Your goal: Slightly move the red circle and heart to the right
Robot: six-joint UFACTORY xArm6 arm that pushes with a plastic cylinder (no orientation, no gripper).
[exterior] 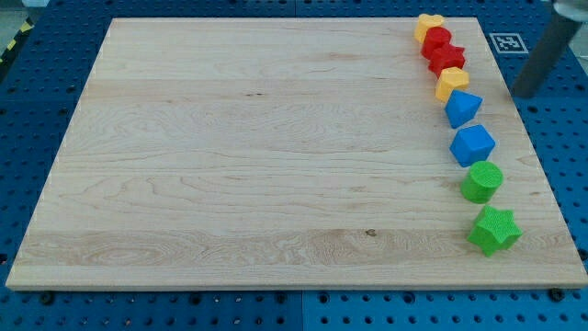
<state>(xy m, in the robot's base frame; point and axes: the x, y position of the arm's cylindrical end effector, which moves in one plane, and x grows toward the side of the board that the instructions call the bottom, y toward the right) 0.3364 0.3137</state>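
The red circle point(437, 39) sits near the board's top right corner, touching the yellow heart point(427, 25) above it and the red star point(447, 59) below it. They head a column of blocks running down the right side. My tip point(524, 95) is to the right of this column, at about the board's right edge, level with the yellow hexagon point(451, 83). It touches no block and stands roughly a hundred pixels right and below the red circle.
Below the hexagon the column continues with a blue triangle point(463, 108), a blue cube point(472, 144), a green circle point(481, 181) and a green star point(494, 230). The wooden board point(239, 156) lies on a blue perforated table. A marker tag point(504, 41) lies past the top right corner.
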